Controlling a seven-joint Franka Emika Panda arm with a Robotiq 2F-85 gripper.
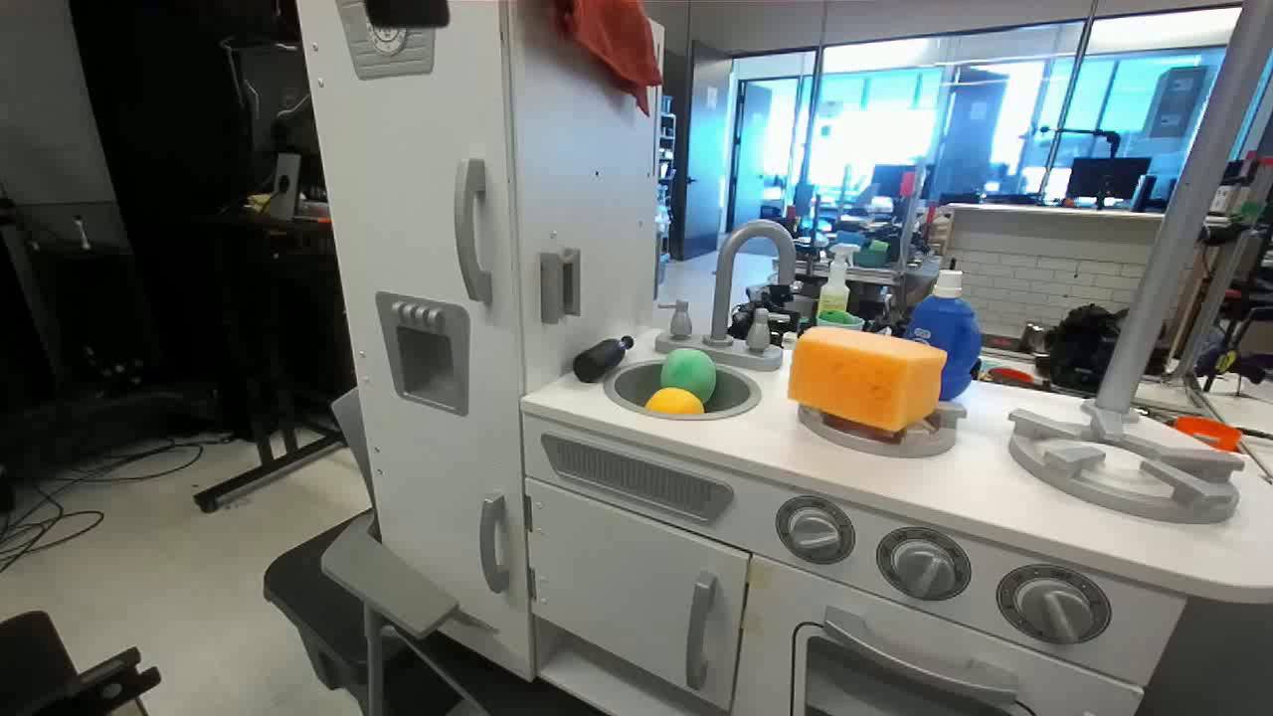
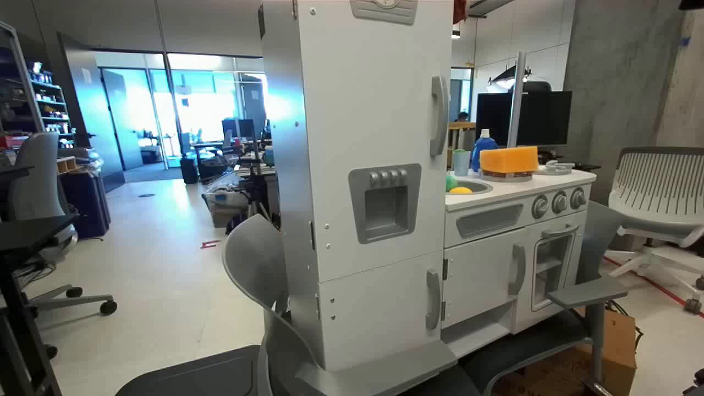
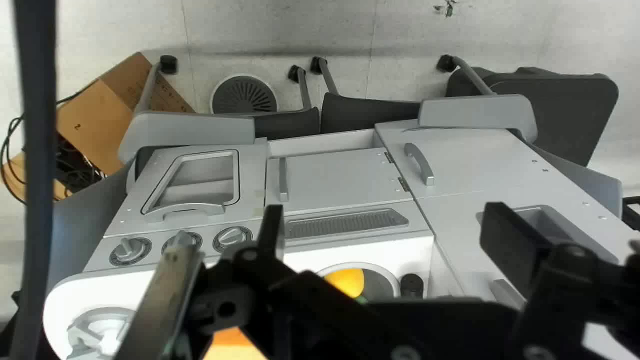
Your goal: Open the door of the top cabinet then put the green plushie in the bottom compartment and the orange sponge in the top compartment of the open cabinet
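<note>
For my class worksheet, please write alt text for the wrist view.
Open, empty end effector over a white toy kitchen. Beyond it: part of the orange sponge and, in the sink, a round yellow object and a sliver of the green plushie.

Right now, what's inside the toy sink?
Inside the sink are the green plushie and, partly in front of it in an exterior view, a round yellow thing. Their undersides, and anything beneath them, are hidden.

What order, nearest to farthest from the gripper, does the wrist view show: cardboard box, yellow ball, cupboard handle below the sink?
From the gripper:
1. Yellow ball: in the sink.
2. Cupboard handle: below the sink.
3. Cardboard box: on the floor.
</note>
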